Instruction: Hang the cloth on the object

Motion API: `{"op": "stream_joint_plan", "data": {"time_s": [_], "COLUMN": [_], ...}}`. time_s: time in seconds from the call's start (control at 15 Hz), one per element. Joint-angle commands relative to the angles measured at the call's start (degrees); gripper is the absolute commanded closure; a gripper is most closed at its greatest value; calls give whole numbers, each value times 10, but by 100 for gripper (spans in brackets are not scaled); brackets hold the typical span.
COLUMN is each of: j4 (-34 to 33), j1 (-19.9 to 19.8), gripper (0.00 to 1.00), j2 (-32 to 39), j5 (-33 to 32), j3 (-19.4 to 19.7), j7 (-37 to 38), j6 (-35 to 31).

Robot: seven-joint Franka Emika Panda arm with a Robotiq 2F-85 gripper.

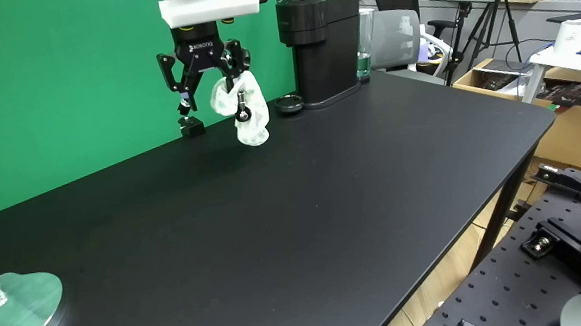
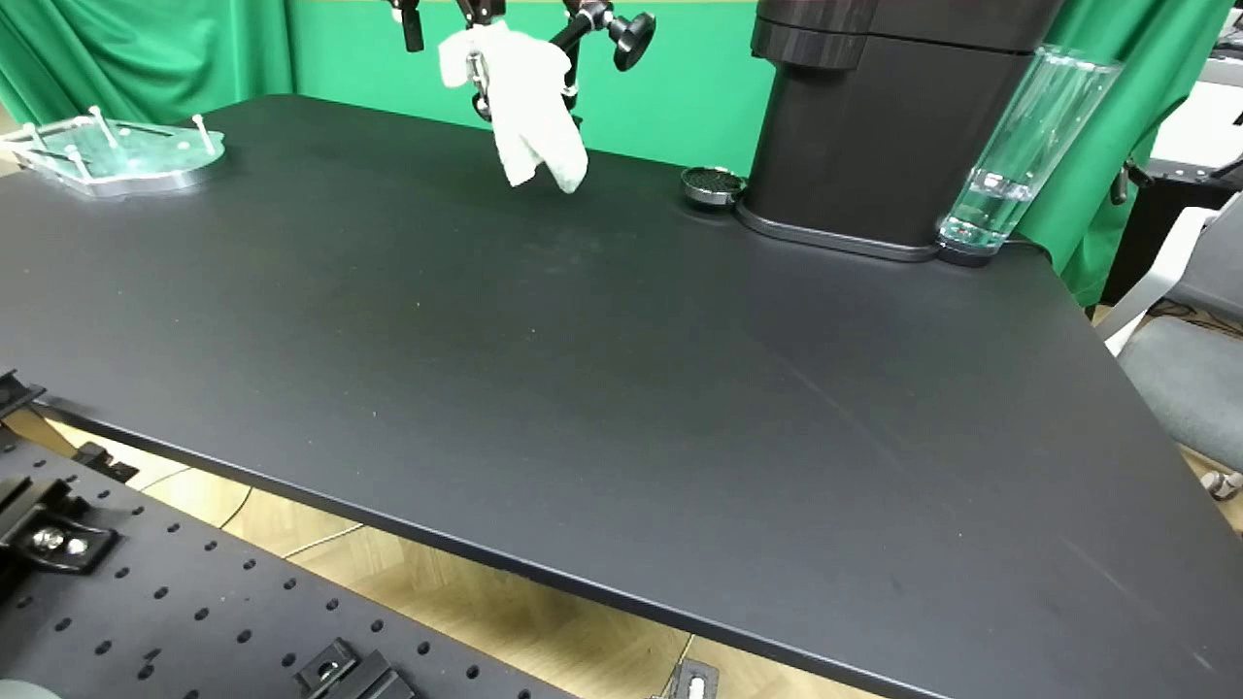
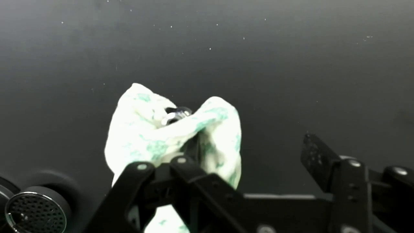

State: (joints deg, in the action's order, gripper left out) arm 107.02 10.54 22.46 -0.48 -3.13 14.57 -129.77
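Note:
The white cloth with faint green patches hangs draped at the end of a black jointed arm stand, above the table. The cloth also shows in an exterior view, with the stand's knob beside it, and in the wrist view. A shiny metal end pokes out between its folds. My gripper is open. In the wrist view one finger reaches in among the cloth's folds and the other stands apart with a wide gap. The fingertip inside the cloth is partly hidden.
A black coffee machine with a clear water tank stands beside the cloth. A small round metal-rimmed piece lies at its foot. A green transparent plate with white pegs lies at the table's other end. A green curtain stands behind.

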Motion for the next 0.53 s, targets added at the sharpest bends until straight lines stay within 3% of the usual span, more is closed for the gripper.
{"op": "stream_joint_plan", "data": {"time_s": [0.0, 0.47], "j4": [-8, -8], "j1": [3, 0], "gripper": [0, 0], "j2": [-4, -3], "j5": [-20, -33], "j3": [4, 14], "j7": [11, 21], "j6": [10, 6]}}
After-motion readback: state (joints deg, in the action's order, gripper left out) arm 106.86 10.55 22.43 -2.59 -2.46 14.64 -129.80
